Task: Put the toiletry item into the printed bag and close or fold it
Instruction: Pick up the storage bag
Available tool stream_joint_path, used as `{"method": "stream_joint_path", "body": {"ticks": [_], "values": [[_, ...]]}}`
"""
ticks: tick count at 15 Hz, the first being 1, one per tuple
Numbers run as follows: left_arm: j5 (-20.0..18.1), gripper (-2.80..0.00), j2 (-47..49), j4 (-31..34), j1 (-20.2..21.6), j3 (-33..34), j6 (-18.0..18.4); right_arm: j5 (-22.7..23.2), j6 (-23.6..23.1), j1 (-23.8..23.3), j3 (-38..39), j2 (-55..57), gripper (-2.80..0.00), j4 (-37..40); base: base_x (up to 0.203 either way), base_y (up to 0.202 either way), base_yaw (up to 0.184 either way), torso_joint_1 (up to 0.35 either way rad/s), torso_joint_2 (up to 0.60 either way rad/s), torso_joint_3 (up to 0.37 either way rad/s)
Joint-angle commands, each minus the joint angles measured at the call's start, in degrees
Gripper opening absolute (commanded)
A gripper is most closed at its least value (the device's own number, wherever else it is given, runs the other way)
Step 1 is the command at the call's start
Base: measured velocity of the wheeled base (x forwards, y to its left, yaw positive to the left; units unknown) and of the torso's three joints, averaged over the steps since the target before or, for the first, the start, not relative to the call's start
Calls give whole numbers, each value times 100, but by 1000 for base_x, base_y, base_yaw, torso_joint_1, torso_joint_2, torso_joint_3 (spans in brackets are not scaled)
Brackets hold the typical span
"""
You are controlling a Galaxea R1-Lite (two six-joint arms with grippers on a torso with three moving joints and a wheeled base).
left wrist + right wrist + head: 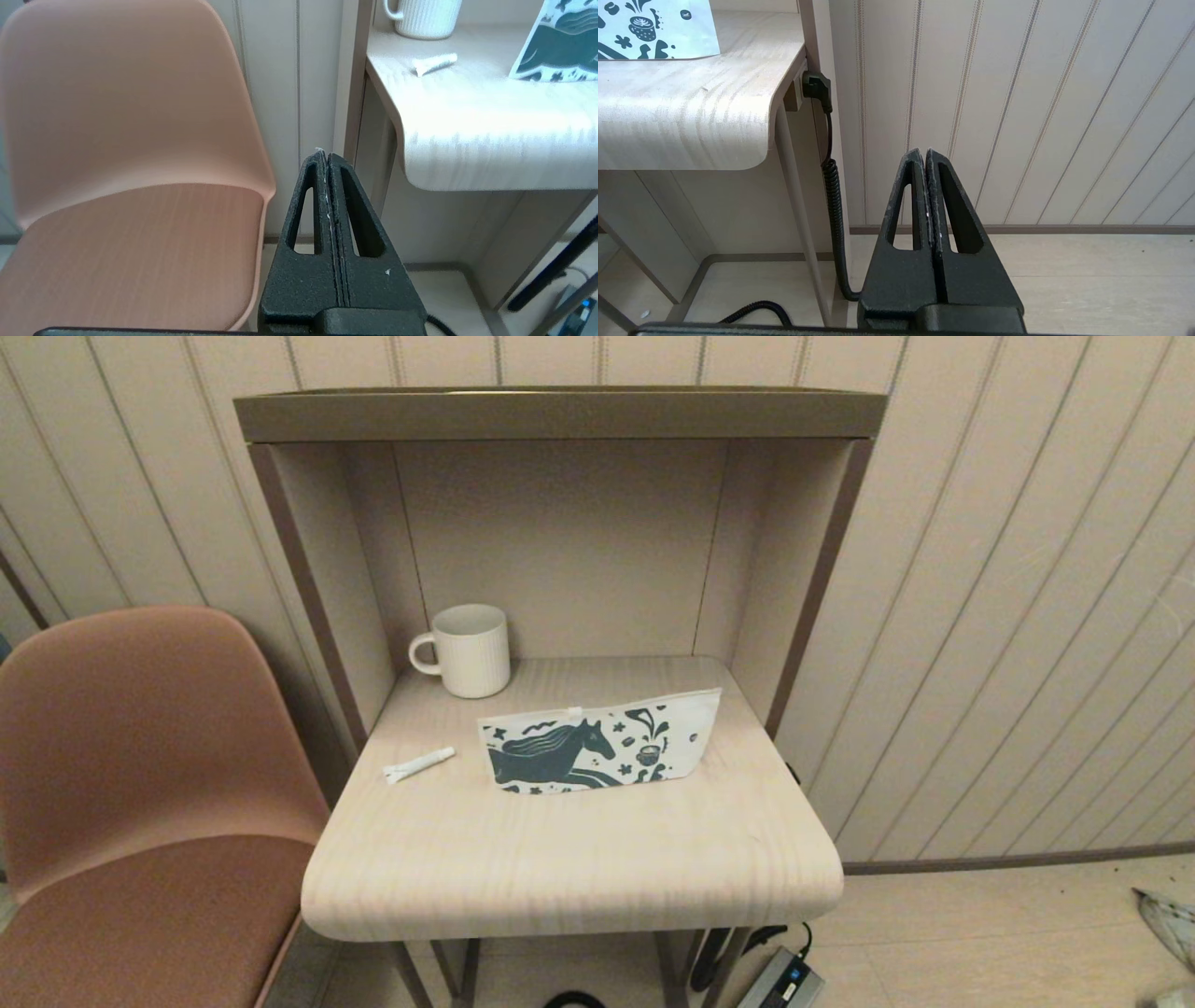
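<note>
The toiletry item (pixel 419 764) lies flat on the counter (pixel 569 859), alone, with its crimped end toward the counter's left edge. The printed bag (pixel 602 744) stands on its long edge just beside it, not touching, with its zip-type top edge uppermost. I cannot tell from here if the zip is open.

You are at the very first step: nothing is picked up yet. Both arms are low, under the level of the counter and outside the head view. The left gripper (pixel 327 156) has its jaws pressed fully together and holds nothing; the tube (pixel 434 64) is above and beyond these jaws, past the counter's rounded edge. The right gripper (pixel 924 152) is the same, jaws together and empty, with the bag's corner (pixel 654 29) above and beyond it, to the other side.

In my judgement, the next move is to raise the left arm over the counter edge, open the jaws, and come down across the tube. It is slim and lies flat, so the jaws must go nearly to the surface. The right arm will probably be needed to steady or open the bag.

Take care of the white mug (pixel 470 650) behind the tube, the cabinet's side wall (pixel 327 588) close to it, and the pink chair (pixel 126 154) beside the left jaws. A coiled cable (pixel 833 200) hangs near the right jaws.
</note>
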Motion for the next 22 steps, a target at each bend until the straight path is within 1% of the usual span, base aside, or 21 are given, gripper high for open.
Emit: {"method": "stream_joint_path", "body": {"ticks": [1,2,3,4,5,6,7,10,12,13,14,15,16,18,21,22], "values": [[20,-280,-7,118,2,0,60,-1,-3,0,0,9,-280,-6,0,0,0,0,0,0],[0,-280,31,161,5,-55,70,7,-3,0,0,9,-280,-6,0,0,0,0,0,0],[-39,-280,178,290,4,-336,64,-1,-3,0,0,9,-280,-6,0,0,0,0,0,0],[-113,-280,426,492,1,-858,18,-1,-3,0,0,9,-280,-6,0,0,0,0,0,0],[-273,-280,804,695,-29,-1553,-48,8,-3,0,0,9,-280,-6,0,0,0,0,0,0],[-645,-280,1339,888,-124,-2205,-112,0,-3,0,0,9,-280,-6,0,0,0,0,0,0],[-1178,-280,1844,1044,-269,-2627,-174,-1,-3,0,0,9,-280,-6,0,0,0,0,0,0],[-2897,-280,3432,1142,-591,-3177,-269,8,-3,0,0,9,-280,-6,0,0,0,0,0,0],[-3740,-280,4490,928,-686,-3436,-253,8,-3,0,0,9,-280,-6,0,0,0,0,0,0],[-4060,-280,5031,734,-716,-3531,-149,8,-3,0,0,9,-280,-6,0,0,0,0,0,0],[-4307,-280,5545,524,-737,-3610,73,8,-3,0,0,9,-280,-6,0,0,0,0,0,0],[-4502,0,6062,313,-756,-3699,422,8,-3,0,0,9,-280,-6,0,0,0,0,0,0],[-4643,0,6521,129,-787,-3793,877,8,-3,0,0,9,-280,-6,0,0,0,0,0,0],[-4815,0,7208,-118,-829,-3975,1896,8,-3,9,0,9,-280,-6,0,0,0,0,0,0],[-4891,0,8084,-350,-847,-4166,3498,8,-3,9,0,9,-280,-6,0,0,0,0,0,0],[-4901,0,8322,-395,-849,-4291,3845,8,-3,9,0,9,-280,-6,0,0,0,0,0,0]]}}
